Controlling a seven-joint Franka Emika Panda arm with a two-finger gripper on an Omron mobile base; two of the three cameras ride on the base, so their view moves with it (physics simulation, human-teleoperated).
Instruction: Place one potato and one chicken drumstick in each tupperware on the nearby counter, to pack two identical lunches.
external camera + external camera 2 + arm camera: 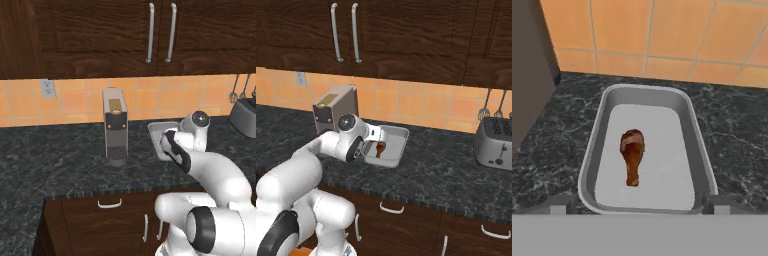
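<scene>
With jaws spread wide and empty, gripper (637,209) poised directly above shallow pale grey rectangular tupperware (698,145) on dark marbled stone counter (737,125). Dark red-brown club-shaped chicken drumstick (632,155) already lying inside, just ahead of fingertips. Probably a quarter done: potato for this tray and whole second lunch remaining.

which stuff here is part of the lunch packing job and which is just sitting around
Part of the job:
- tupperware
- chicken drumstick lying inside it
- counter
- gripper, open above the tray

Just sitting around:
- coffee machine
- toaster
- hanging utensils
- wall outlet
</scene>
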